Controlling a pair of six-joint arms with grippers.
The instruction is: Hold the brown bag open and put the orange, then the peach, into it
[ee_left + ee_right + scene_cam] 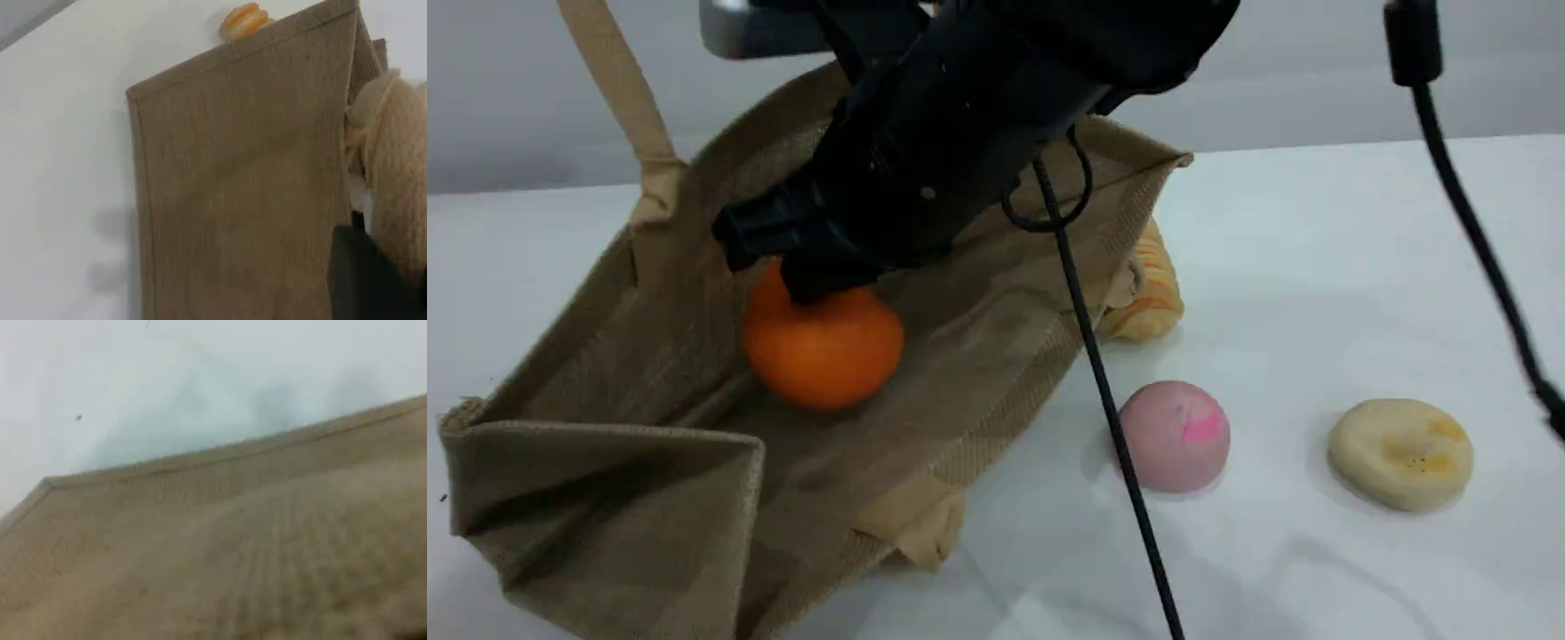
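Note:
The brown bag (649, 507) lies on its side with its mouth held wide; its woven wall fills the left wrist view (247, 187) and the right wrist view (267, 547). The orange (823, 347) hangs inside it. My right gripper (818, 276) holds the top of the orange, and its jaws are hidden by its own dark body. The bag's beige handle (618, 89) runs up out of the scene view. In the left wrist view that handle (393, 187) lies against my left gripper (373, 280), which is shut on it. The peach (1174, 436) sits on the table right of the bag.
An orange-striped bread roll (1147, 293) lies just behind the bag's right rim, also visible past the rim in the left wrist view (245, 20). A pale yellow disc (1400, 453) lies right of the peach. A black cable (1112, 418) hangs across the bag's edge.

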